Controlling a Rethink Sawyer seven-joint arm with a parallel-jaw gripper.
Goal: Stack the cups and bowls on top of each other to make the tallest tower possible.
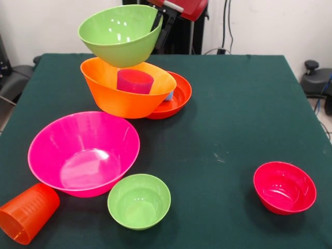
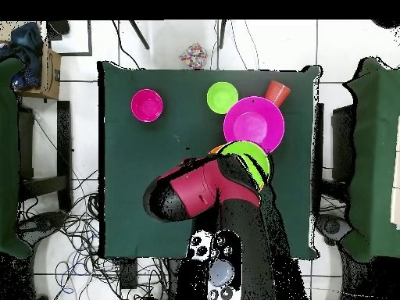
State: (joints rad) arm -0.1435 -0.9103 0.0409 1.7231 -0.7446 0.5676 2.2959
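My gripper comes down from the top and is shut on the far rim of the medium lime green bowl, holding it tilted in the air just above the tower. The tower is the large orange bowl leaning on the shallow red-orange bowl. A reddish-purple cup stands inside the orange bowl. A bit of the blue cup shows behind it. In the overhead view the held green bowl hides most of the tower.
The large pink bowl stands at the front left, with the small lime green bowl before it. An orange cup lies on its side at the front left corner. The small crimson bowl stands alone at the front right.
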